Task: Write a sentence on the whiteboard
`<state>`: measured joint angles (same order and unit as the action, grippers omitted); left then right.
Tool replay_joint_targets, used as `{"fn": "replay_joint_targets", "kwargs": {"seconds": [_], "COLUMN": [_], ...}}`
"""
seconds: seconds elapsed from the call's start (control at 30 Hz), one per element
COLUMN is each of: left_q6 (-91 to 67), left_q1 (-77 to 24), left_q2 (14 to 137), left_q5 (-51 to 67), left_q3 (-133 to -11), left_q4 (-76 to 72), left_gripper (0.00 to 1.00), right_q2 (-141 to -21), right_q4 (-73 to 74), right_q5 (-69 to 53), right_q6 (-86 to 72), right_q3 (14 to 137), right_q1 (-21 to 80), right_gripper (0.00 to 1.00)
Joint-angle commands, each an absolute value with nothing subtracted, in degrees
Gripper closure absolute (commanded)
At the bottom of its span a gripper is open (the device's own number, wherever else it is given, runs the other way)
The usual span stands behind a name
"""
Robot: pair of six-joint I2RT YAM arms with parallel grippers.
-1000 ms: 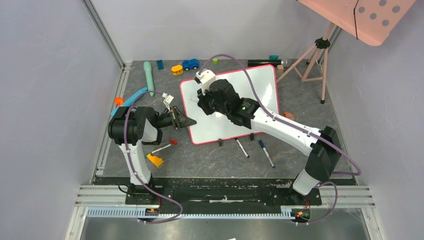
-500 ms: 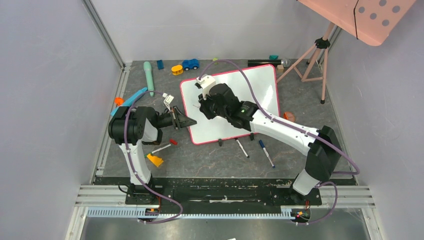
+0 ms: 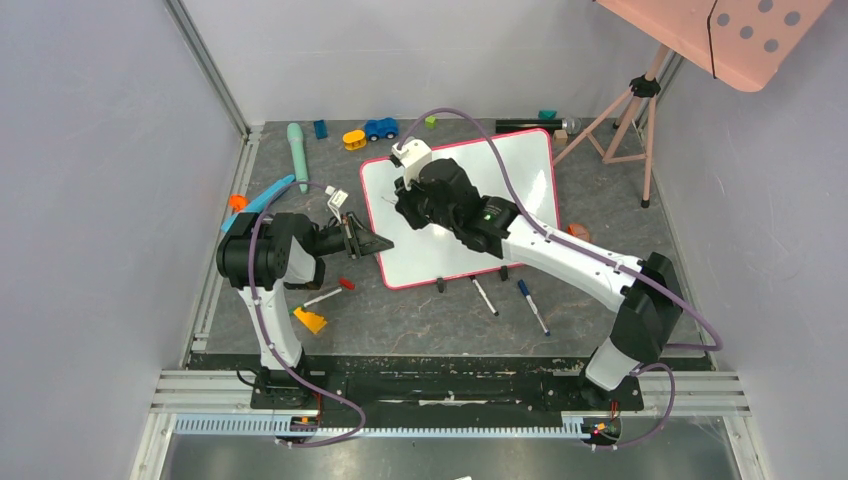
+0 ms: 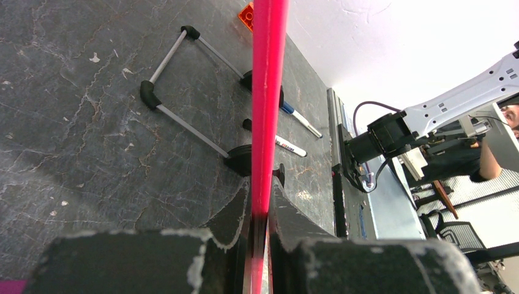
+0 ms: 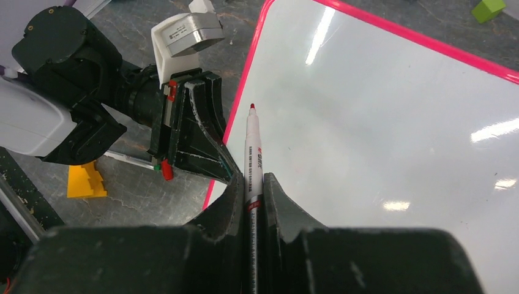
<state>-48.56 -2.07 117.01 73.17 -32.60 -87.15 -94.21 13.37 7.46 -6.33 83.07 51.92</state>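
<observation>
left gripper (image 4: 260,197) is clamped shut edge-on upon the pink frame (image 4: 267,92) of the whiteboard (image 3: 510,190), the frame running straight out from between its jaws in the left wrist view. right gripper (image 5: 252,184) is pinched tight on a white marker (image 5: 253,147), whose red tip points away from the wrist and sits over the board's glossy face just inside its left edge; whether the tip touches the surface i cannot tell. seen from above, the whiteboard lies skewed in the middle of the dark table (image 3: 400,325), the left arm holding it low on its left edge and the right arm reaching across it from the right. two black feet (image 4: 238,160) stand at the board's near edge, and two loose pens (image 3: 484,296) lie on the table just beside them. a yellow block (image 3: 310,320) rests near the left arm.
</observation>
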Motion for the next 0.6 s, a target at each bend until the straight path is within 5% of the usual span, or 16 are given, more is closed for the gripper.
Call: {"fn": "replay_joint_targets", "kwargs": {"seconds": [0.0, 0.57], "left_q6": [-44.89, -44.79], "left_q1": [-3.53, -3.78], "left_q2": [119.23, 118.88], "left_q5": [73.68, 73.71], "left_q3": [-30.98, -30.86], "left_q4": [-89.25, -89.21], "left_gripper": [0.98, 0.98], "right_q2": [-93.17, -94.93], "right_q4": [10.99, 11.22], "right_q5": [10.04, 14.85], "right_q6": [-4.90, -2.65], "right_q3": [86.22, 90.29], "right_q1": [52.12, 52.04], "right_gripper": [1.00, 1.00]}}
